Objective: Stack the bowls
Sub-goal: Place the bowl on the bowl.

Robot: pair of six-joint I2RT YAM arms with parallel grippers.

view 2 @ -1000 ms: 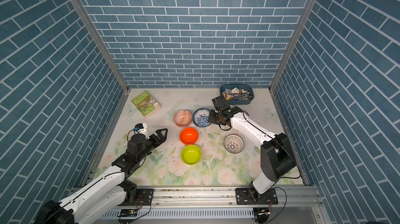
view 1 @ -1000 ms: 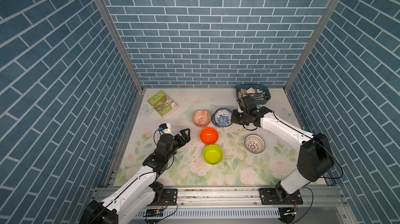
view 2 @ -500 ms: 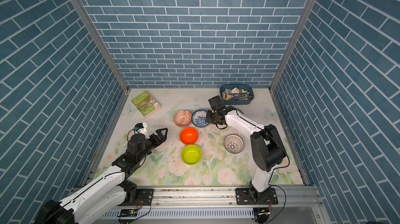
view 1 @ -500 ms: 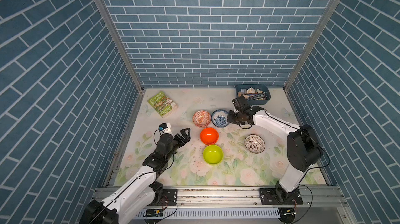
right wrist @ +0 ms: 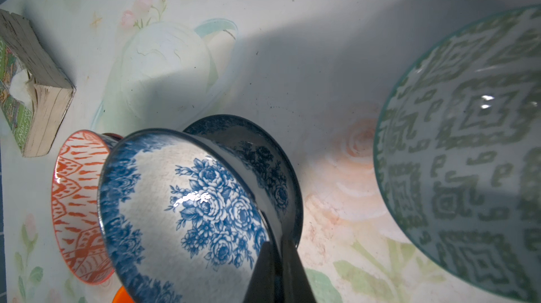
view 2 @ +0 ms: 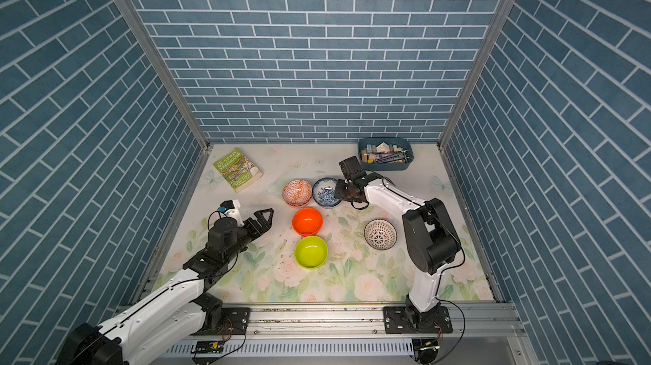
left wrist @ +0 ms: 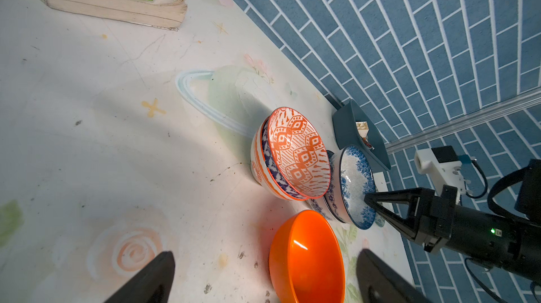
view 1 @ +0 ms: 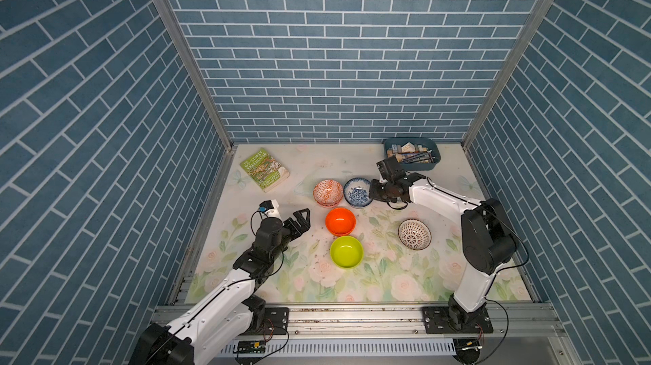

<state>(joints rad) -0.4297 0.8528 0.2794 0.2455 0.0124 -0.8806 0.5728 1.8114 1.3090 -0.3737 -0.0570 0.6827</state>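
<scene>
Counting bowls, both top views: five spots show, one each. They are the orange-white patterned bowl (view 1: 328, 193) (view 2: 297, 193), the upper blue floral bowl (view 1: 358, 192) (view 2: 326, 192) just beside it, the plain orange bowl (view 1: 340, 221) (view 2: 307, 221), the lime-green bowl (view 1: 346, 251) (view 2: 311, 252), and the brown-lattice bowl (view 1: 414, 234) (view 2: 380, 234) off near the right arm. Nesting cannot be told from above.
Other things, top views: one book (view 1: 264, 170) (view 2: 238, 169) and one blue tray (view 1: 415, 166) (view 2: 385, 166), both near the back wall.
Left gripper (view 1: 303, 219) (view 2: 265, 219), top views: jaws spread wide, empty, near the plain orange bowl, not touching it.
Right gripper (view 1: 372, 190) (view 2: 338, 190), top views: at the upper blue floral bowl's rim, on the tray side.
Bowls, left wrist: two orange-white, the orange-white patterned bowl (left wrist: 298, 152) nested in an outer orange-white bowl (left wrist: 257, 168). One upper blue floral bowl (left wrist: 352, 181) and one plain orange bowl (left wrist: 304, 257) also show.
Tool, left wrist: left fingertips (left wrist: 158, 275) far apart, gripping nothing. Right gripper (left wrist: 367, 197) pinched on the floral rim.
Bowls, right wrist: two blue floral, the upper blue floral bowl (right wrist: 187, 199) tilted over the lower blue floral bowl (right wrist: 257, 146). One orange-white patterned bowl (right wrist: 76, 199) sits behind them, and one grey-green patterned bowl (right wrist: 468, 155) lies apart.
Tool, right wrist: right fingers (right wrist: 260, 275) clamped tight on the upper bowl's rim, one inside, one outside.
</scene>
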